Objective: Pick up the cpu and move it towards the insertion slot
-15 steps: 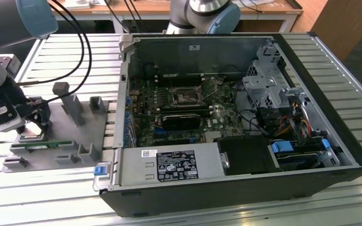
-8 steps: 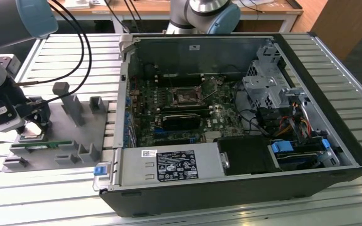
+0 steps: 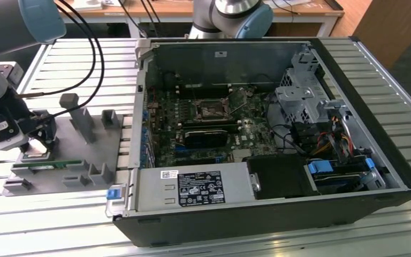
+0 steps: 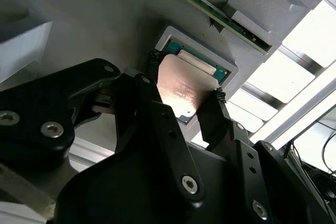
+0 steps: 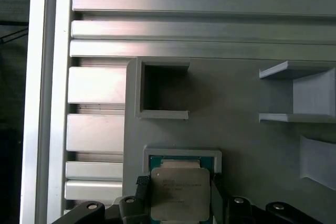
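The fingers point(image 4: 220, 109) pinch the cpu point(image 4: 181, 90), one black tip against each of two opposite edges, so the gripper point(image 5: 180, 186) holds the chip across its width rather than by its flat top. The cpu sits over its grey-rimmed pocket point(image 5: 210, 155) in the grey fixture point(image 3: 84, 160). In both wrist views it looks in line within the pocket's outline (whether it is clear of the pocket floor I cannot tell). I judge the chip to be light and stiff, with a smooth metal lid that gives the tips little bite, so the thin rim edges are the right place to hold it. The underside is likely delicate and best kept off anything hard, and a skewed pinch could let it pivot or slip. Just beside the pocket, a green memory stick point(image 4: 210, 10) lies in its own groove of the fixture. Further out, in the exterior view, the fixture rests on the slatted counter point(image 3: 62, 219) toward that view's left. The slot point(image 3: 211, 110) lies well apart from it, on the board inside the open case point(image 3: 263, 225) toward the view's right.
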You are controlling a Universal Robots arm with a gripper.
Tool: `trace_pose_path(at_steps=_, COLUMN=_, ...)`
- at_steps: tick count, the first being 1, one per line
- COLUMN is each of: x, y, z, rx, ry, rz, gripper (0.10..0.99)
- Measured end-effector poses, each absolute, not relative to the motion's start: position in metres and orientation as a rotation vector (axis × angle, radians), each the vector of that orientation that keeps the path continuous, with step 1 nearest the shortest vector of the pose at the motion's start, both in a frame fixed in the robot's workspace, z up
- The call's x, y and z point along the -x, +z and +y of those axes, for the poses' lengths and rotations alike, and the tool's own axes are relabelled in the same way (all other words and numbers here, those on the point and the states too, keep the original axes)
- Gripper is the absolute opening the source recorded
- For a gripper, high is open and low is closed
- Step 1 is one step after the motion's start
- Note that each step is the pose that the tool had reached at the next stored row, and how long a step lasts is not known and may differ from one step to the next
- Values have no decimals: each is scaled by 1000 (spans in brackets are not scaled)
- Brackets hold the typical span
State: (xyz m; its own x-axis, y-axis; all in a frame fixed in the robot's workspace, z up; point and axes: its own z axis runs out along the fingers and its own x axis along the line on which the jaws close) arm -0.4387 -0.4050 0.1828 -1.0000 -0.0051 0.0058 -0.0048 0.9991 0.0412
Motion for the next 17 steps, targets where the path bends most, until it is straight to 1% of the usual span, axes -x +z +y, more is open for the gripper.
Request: trace_pose_path(at_steps=17, x=439, y=195, z=-405, rx=-8, ry=-71, rz=-3135, gripper=541)
